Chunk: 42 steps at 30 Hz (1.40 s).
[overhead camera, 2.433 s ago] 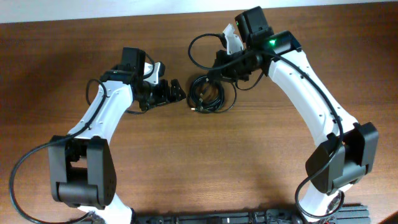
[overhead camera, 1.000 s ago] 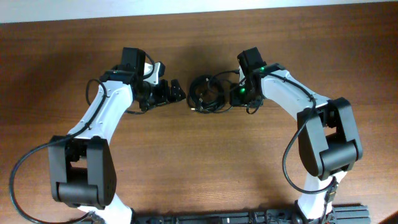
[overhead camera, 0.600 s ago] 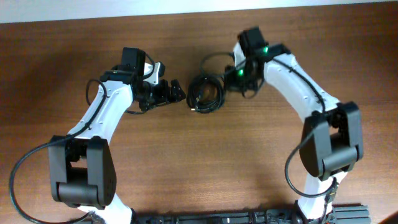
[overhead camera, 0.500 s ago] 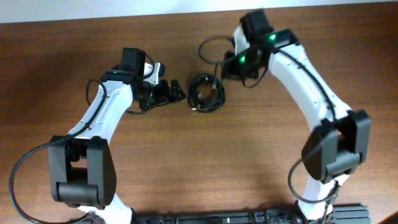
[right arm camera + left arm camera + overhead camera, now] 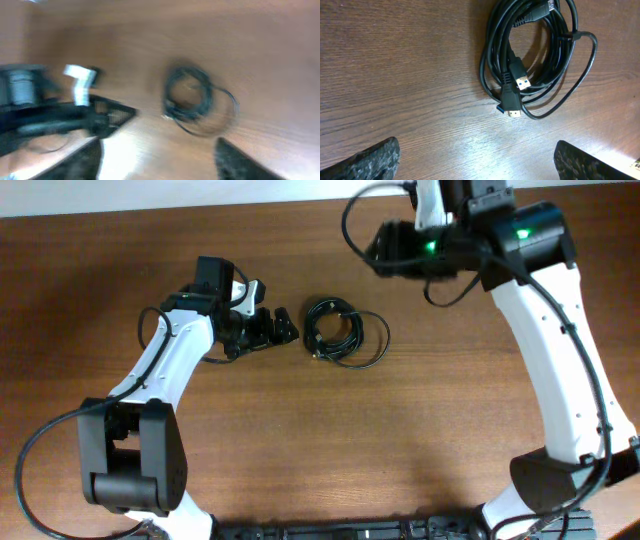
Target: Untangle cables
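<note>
The cables lie as one dark coil on the wooden table, with one thin loop spread out to the right. In the left wrist view the coil shows two plug ends side by side. My left gripper sits just left of the coil, open, its fingertips wide apart over bare wood. My right gripper hangs high above the table's far side, well clear of the coil. In its blurred wrist view the cables lie far below, and its jaws stand apart with nothing between them.
The left arm reaches in from the lower left. The right arm arcs along the right side. A thick black wire loops off the right wrist near the table's far edge.
The right gripper was down at the coil and shut; it has let go, opened and risen away to the far right. A loop now lies pulled out on the coil's right. The left arm stayed still.
</note>
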Motion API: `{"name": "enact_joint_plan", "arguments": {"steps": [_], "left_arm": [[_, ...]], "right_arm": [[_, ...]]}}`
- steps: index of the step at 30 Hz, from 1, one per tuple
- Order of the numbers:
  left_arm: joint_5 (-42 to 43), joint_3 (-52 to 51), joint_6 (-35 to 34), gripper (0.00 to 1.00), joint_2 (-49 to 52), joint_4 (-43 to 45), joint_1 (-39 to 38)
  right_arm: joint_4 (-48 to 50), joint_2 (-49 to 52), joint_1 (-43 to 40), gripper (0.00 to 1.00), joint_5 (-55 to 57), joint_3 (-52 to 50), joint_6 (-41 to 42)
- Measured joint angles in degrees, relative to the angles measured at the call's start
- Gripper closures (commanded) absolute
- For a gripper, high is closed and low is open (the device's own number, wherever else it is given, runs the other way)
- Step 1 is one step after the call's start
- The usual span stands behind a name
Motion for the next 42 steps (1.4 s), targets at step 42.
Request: {"name": "enact_joint_plan", "arguments": {"steps": [42], "left_arm": [[0.0, 0.0, 0.0, 0.01, 0.0, -0.4, 0.0]], "right_arm": [[37.5, 9.5, -0.9, 0.26, -9.8, -49.1, 8.9]]}}
